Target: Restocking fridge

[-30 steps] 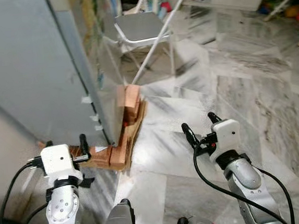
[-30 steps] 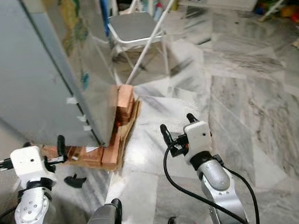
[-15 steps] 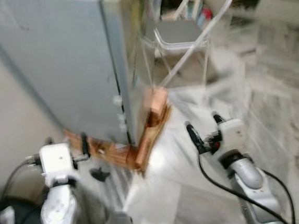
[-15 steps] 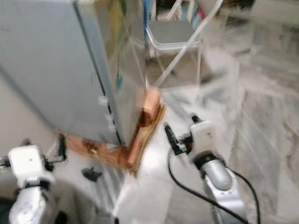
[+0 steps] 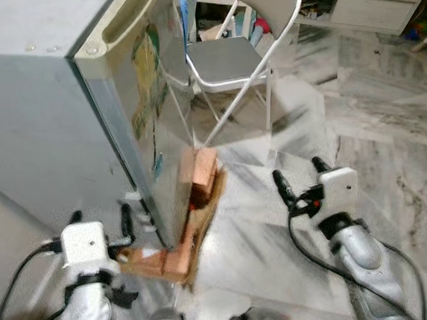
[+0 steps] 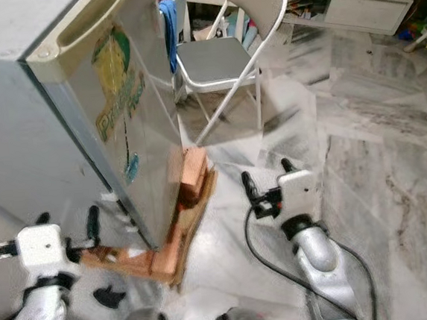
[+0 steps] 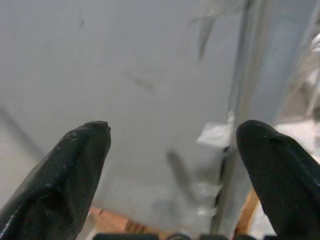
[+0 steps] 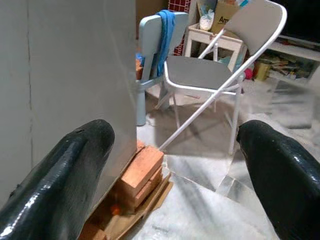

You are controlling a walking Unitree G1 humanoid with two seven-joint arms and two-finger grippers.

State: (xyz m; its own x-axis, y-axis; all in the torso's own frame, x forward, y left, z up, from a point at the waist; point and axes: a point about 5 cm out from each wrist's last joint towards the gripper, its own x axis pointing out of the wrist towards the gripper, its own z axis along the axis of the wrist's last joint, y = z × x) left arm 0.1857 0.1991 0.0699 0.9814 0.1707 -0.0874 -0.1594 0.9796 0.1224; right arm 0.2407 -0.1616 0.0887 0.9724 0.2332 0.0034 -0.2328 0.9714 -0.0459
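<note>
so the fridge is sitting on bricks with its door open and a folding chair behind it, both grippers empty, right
Not quite: the fridge door is closed, as the right eye view shows, its stickered front flush with the body. The rest holds: it stands on bricks over cardboard, the grey folding chair is behind it, and the left gripper and right gripper are both open and empty.

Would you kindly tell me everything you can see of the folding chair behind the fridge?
The folding chair stands upright and unfolded on the marble floor, beyond the fridge. It has a grey seat and a grey backrest on a white tubular frame, apparently metal, with crossed slanting legs. Nothing lies on the seat. A pale blue chair with blue cloth draped over it stands close beside it; whether they touch is unclear.
</note>
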